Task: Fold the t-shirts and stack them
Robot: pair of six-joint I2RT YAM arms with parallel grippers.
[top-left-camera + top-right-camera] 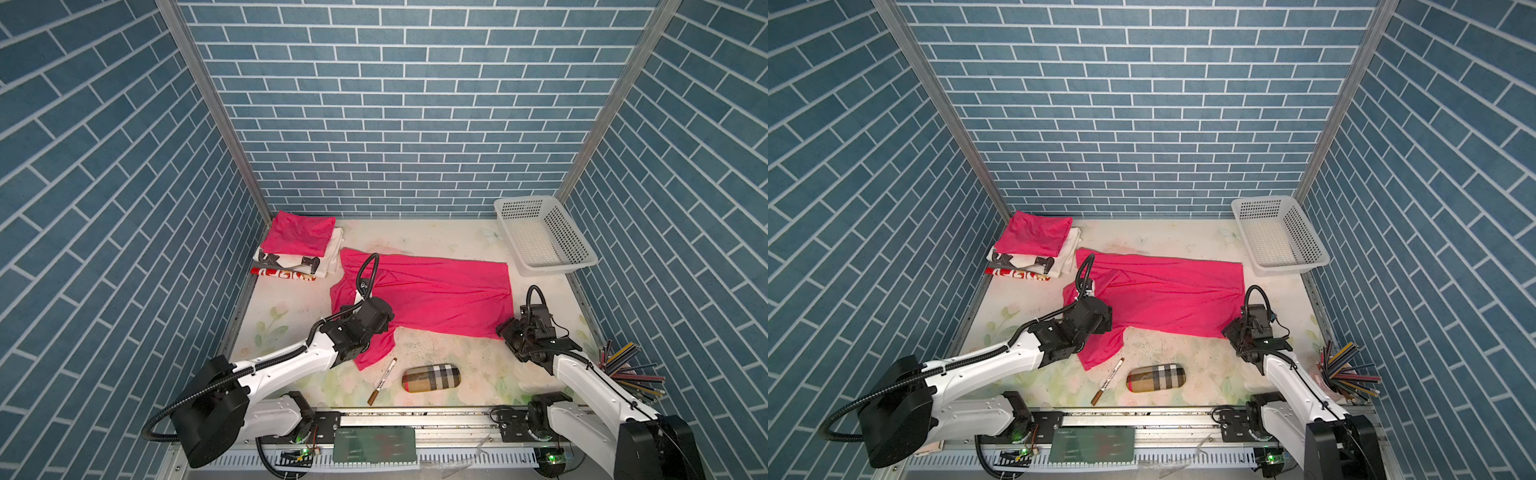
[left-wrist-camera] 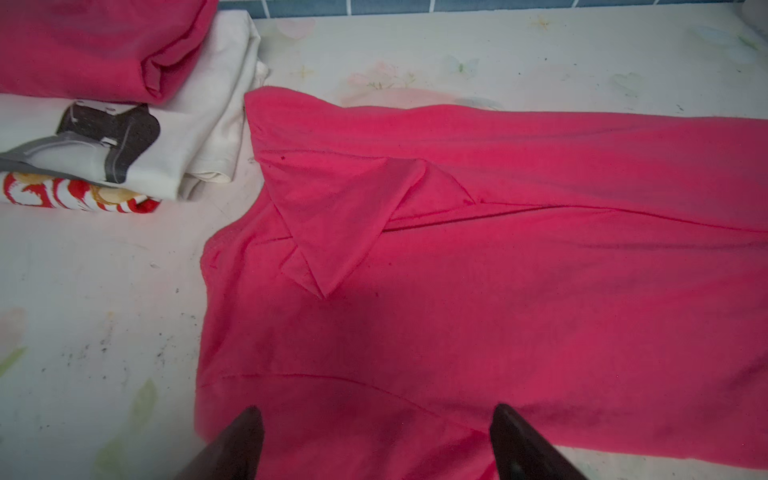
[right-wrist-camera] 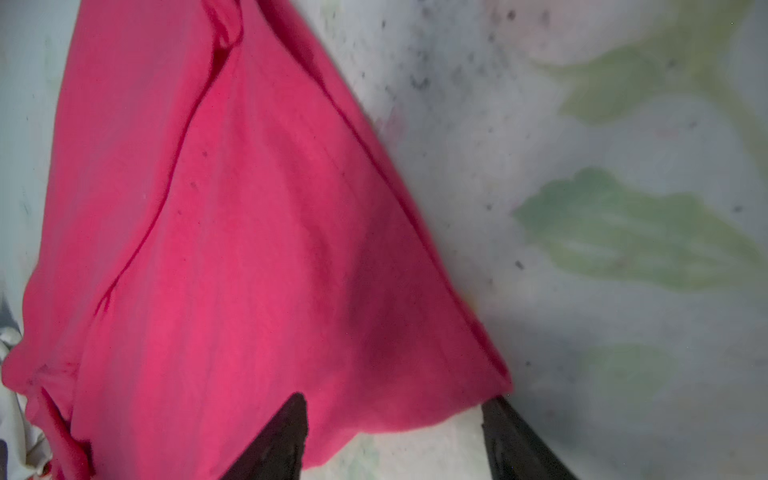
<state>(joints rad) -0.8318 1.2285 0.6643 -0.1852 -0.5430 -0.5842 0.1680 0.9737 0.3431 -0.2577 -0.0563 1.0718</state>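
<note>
**Right gripper**: jaws part-way apart, astride the near-right hem corner of the spread t-shirt. Cloth lies between the fingers, but no pinch shows.

**Left gripper**: jaws wide and holding nothing, poised over the near-left shoulder of the same garment, beside the sleeve that trails toward the near edge.

**Spread t-shirt:** it lies lengthwise across the middle of the table, collar end left and hem right. Its far sleeve is turned in over the chest.

**Step in hand (judged):** taking hold of the near long edge for a lengthwise fold.

**Next move:** both grippers need to close on the cloth edge, then lift and carry it together toward the far side, keeping it taut so that it does not bunch.

**Stack:** a folded t-shirt tops the pile of white garments at far left, the likely stacking place.

**Containers:** the white mesh basket at far right holds nothing. Coloured pencils fan from a holder at near right, though the holder itself scarcely shows.

**Other items:** a marker lies just beside the sleeve's tip, with a plaid case to its right.
</note>
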